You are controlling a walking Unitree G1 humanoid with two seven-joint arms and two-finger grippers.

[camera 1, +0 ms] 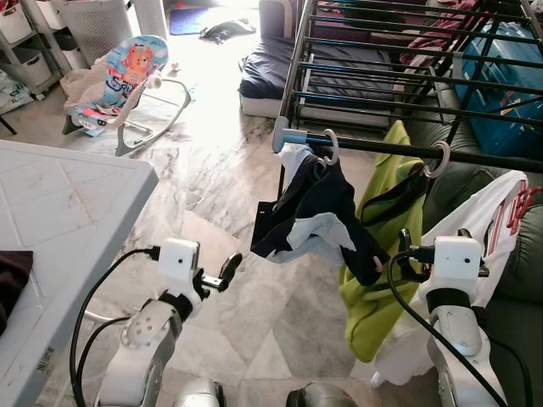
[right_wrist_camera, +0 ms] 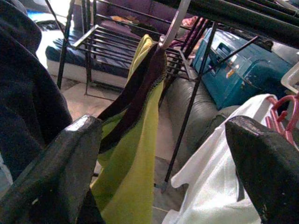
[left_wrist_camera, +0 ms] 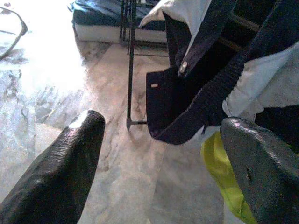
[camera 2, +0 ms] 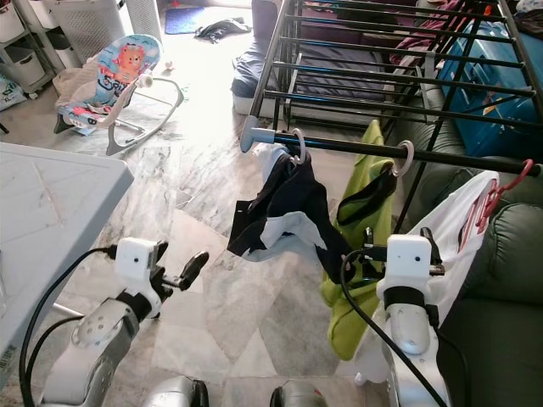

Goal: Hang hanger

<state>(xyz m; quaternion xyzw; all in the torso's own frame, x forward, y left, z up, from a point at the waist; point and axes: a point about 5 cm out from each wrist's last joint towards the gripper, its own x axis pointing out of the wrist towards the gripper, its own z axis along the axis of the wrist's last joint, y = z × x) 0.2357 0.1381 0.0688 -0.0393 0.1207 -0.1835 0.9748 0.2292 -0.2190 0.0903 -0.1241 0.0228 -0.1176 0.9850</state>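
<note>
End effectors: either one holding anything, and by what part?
Nothing held. Left end effector is open before the navy garment; right end effector is open near the green garment.

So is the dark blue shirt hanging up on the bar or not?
Hanging up. The dark blue shirt dangles from a white hanger hook looped over the black bar, beside the green shirt.
</note>
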